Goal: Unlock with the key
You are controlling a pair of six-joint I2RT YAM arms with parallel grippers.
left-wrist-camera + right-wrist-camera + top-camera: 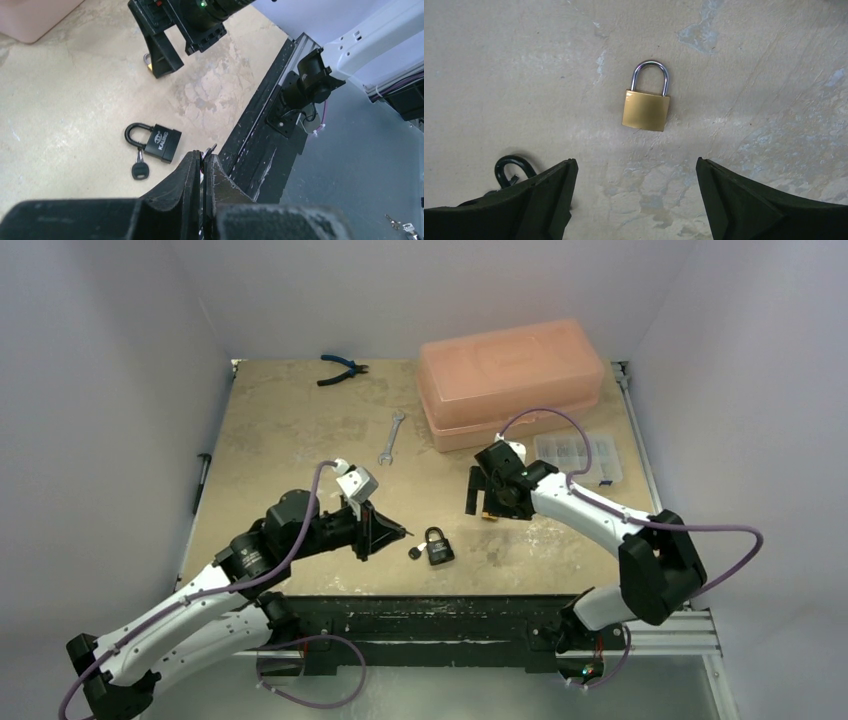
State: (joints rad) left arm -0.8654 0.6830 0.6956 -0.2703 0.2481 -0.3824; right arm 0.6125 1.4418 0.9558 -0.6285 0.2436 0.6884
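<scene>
Because the key [139, 170] is small, thin and lies flat on the table [300, 420], expect it to slip; pinch its black head, not the blade. It rests just beside the black padlock [162, 142], near the front edge. Judge that lock rigid and dense; grip its body sides. Your left gripper [204, 162] has its fingers pressed together. Your right gripper [635, 165] hangs spread wide above a brass padlock [646, 109].

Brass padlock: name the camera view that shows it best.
Right wrist view: the brass padlock lies whole and unobstructed, shackle closed. The left wrist view shows only a sliver behind the right hand; the top view shows a gold speck under that hand.
</scene>
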